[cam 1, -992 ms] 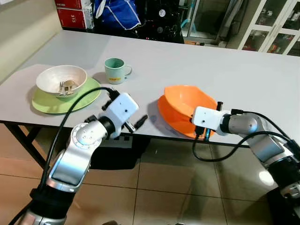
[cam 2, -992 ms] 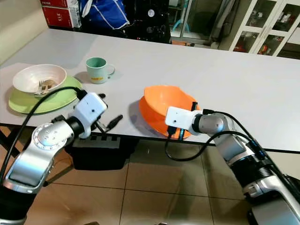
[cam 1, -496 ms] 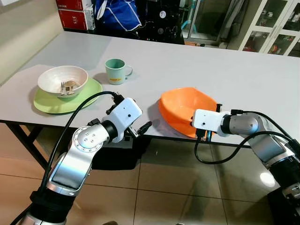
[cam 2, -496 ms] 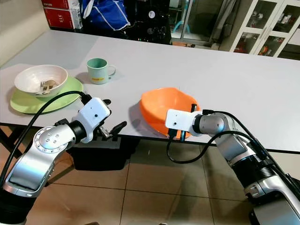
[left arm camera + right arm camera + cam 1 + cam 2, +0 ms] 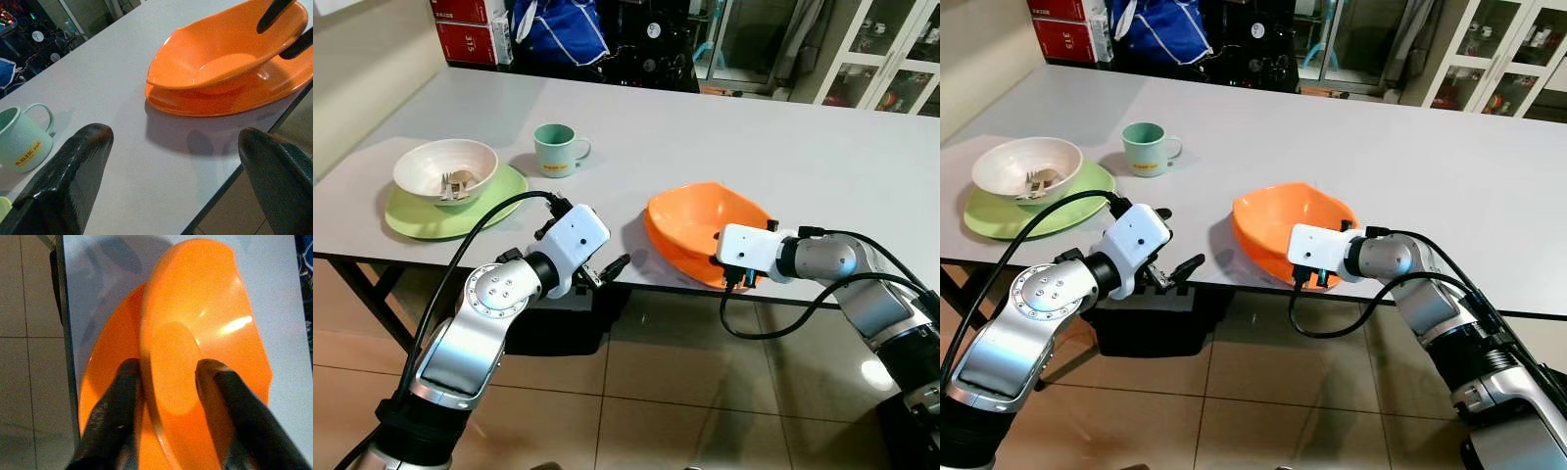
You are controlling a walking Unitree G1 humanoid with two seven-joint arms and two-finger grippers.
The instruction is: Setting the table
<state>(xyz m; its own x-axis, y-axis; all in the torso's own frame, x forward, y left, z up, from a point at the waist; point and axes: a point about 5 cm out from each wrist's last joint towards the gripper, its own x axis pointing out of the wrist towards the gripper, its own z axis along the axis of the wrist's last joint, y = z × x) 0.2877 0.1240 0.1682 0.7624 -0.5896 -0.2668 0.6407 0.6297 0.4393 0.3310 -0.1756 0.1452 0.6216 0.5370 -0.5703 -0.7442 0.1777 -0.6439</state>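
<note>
Orange bowl (image 5: 705, 227) tilted at the near table (image 5: 822, 166) edge, resting on an orange plate (image 5: 234, 100), rim between the two fingers of the right gripper (image 5: 168, 382): one finger inside the wall, one outside, not closed on it. Left gripper (image 5: 607, 266) parked just off the table edge, near the bowl but apart from it, fingers (image 5: 68, 181) spread wide and holding nothing. Further along the table to the robot's left: a mint mug (image 5: 554, 148), and a white bowl (image 5: 444, 166) with cutlery inside, seated on a green plate (image 5: 421, 215).

Judged as the seating step for the orange bowl on its plate. To do it well: lowered slowly until the base sat flat and centred on the plate, not on its rim; kept clear of the table edge, since both pieces sat close to it and a nudge outward could tip them off; fingers opened only once the bowl stood level, then drawn straight back without dragging the wall.
</note>
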